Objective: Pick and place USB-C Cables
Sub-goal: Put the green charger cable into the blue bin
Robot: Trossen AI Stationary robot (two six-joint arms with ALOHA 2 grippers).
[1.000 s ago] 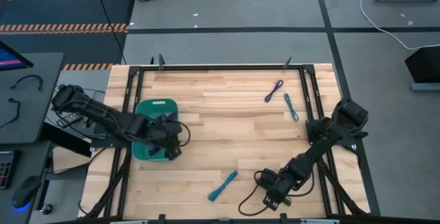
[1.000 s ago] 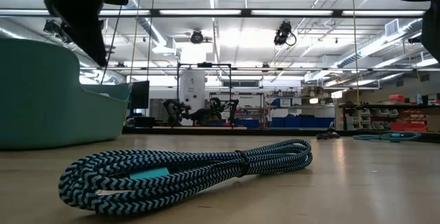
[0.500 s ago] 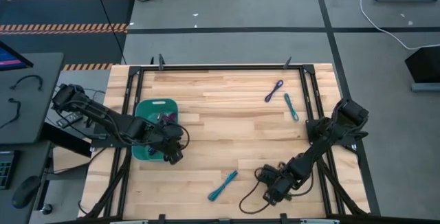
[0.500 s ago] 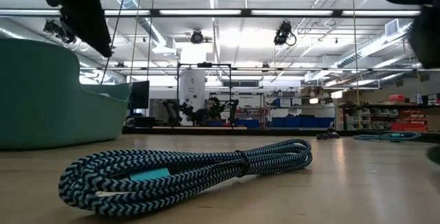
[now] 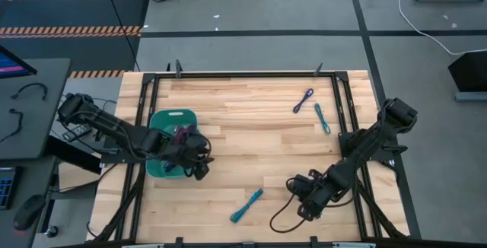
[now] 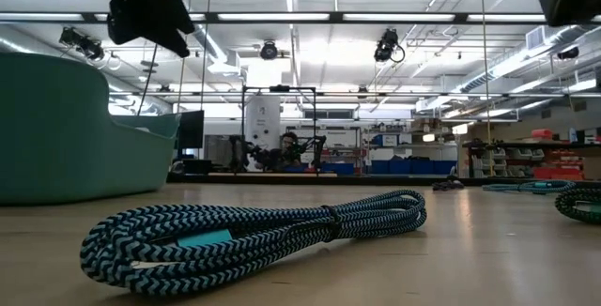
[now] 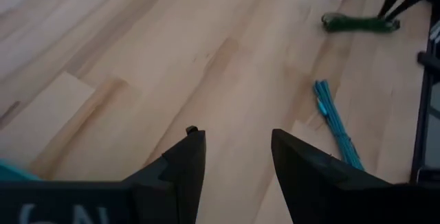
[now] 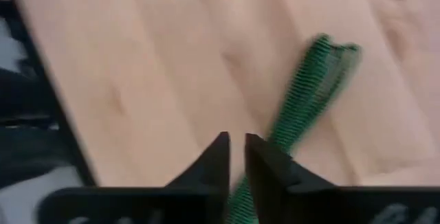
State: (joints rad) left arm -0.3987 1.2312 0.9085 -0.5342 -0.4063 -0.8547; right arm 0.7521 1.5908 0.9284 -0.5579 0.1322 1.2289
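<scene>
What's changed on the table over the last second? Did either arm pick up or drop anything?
The right end effector rose and drew back from the table's front edge, and a green cable now shows lying on the wood under it. The left end effector, open and empty, shifted slightly from over the teal tray toward the table's middle. The teal-black cable, purple cable and tray stayed put.

Green cable [image 8: 302,114] blurred, edge-cropped.

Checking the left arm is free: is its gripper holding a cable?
No: the left gripper is open and empty above bare wooden table.
</scene>
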